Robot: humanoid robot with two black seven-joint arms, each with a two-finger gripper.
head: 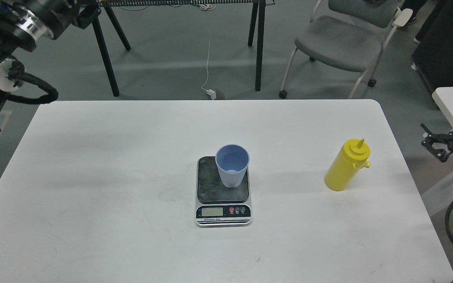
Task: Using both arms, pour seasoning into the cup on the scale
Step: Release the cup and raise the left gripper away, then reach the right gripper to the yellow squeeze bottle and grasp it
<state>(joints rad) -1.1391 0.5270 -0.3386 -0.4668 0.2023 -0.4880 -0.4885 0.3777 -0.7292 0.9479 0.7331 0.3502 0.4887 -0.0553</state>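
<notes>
Nothing is poured yet. The cup stands on the scale; the yellow bottle stands untouched, well right on the table. Right fingers apart; left fingers not visible.

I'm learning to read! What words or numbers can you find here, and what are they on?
Scale: white print under its display, too small and blurred to read.
Display: blank, no number shown.
Buttons: tiny marks, unreadable.
Yellow bottle: no label showing.
Cup: no words.
</notes>
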